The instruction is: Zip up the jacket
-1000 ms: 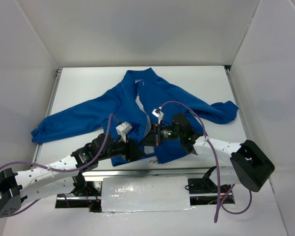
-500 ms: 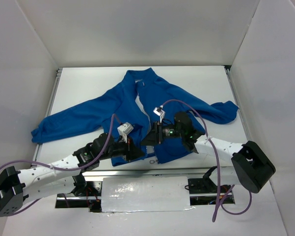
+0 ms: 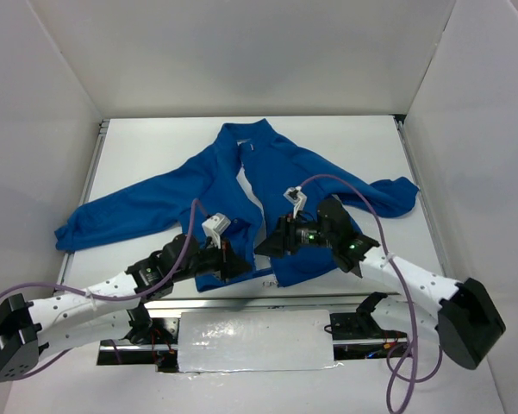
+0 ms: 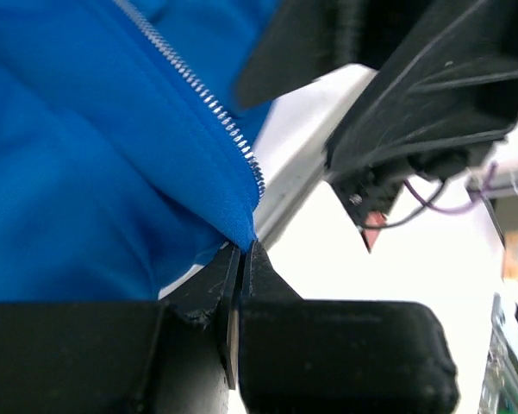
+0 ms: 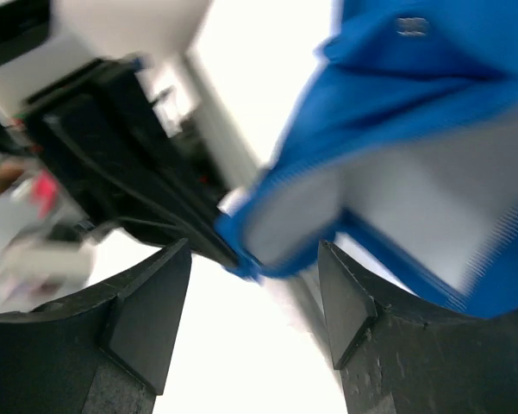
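While the jacket [image 3: 276, 172] is lying open on the bench [image 3: 155, 147], left gripper [image 4: 241, 254] is pinching the hem corner [image 4: 240, 226] right at the zipper's [image 4: 198, 90] lower end, probably anchoring it taut. Right gripper [image 5: 254, 259] is hovering spread just beside that zipper end, gripping nothing.

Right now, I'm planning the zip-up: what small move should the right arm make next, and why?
Probably ease the open right gripper onto the jacket's free front edge at the hem and close. The left gripper is shut on the other hem corner below the zipper teeth, and the front lies unzipped.
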### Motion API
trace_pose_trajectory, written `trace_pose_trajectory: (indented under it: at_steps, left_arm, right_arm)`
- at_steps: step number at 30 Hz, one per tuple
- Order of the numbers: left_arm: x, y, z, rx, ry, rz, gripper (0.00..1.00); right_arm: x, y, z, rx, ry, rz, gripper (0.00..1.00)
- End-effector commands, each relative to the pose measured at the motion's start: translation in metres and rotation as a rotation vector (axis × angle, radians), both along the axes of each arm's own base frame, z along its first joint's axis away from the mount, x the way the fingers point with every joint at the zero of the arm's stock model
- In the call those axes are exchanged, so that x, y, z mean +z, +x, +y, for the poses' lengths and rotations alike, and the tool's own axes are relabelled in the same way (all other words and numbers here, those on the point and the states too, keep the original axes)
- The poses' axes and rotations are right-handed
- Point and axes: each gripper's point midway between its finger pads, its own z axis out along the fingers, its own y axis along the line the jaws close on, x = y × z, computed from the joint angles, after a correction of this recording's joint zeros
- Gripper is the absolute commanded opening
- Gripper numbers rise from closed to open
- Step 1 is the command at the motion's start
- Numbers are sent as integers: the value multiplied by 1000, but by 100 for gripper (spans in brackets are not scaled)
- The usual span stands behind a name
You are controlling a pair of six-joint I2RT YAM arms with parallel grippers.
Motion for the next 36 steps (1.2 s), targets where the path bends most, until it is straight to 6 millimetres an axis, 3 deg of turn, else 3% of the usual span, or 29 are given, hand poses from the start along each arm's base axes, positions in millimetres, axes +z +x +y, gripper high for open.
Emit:
trace_pose_trajectory:
  at_steps: [1,3,7,8,9,11,12,13,15,18,26,36]
  left_arm:
    - [6,17,13,139,6,25,0]
    - [2,20,21,194,11,50,0]
    - [-7,24,34,274,14,77,0]
    - [-6,25,38,287,12,79,0]
    - [-5,26,40,306,10,81,0]
    - [-4,27,45,326,18,80,0]
    - [1,31,47,349,14,69,0]
    - [1,30,50,358,28,72,0]
    - [3,32,57,386,55,76,0]
    - [5,34,66,413,90,66,0]
    - [-2,31,72,407,117,62,0]
    - [-6,26,63,345,125,64,0]
  right_arm:
    - [-35,19,-40,-237,-231,15,68]
    - [-30,20,-54,-304,-259,-8,72]
    - [-49,9,-79,-345,-393,13,72]
    - [-48,9,-79,-339,-422,11,71]
    - [-65,3,-82,-330,-504,60,71]
    - [-73,-5,-71,-296,-587,40,71]
    - [-95,-10,-76,-289,-707,79,71]
    - [-92,-7,-73,-310,-752,66,70]
    - [-113,-11,-80,-323,-931,42,69]
    - [-111,-13,-73,-324,-1013,-14,69]
    - [-128,-17,-60,-304,-1100,-33,63]
    - [-147,-16,-61,-295,-1149,4,60]
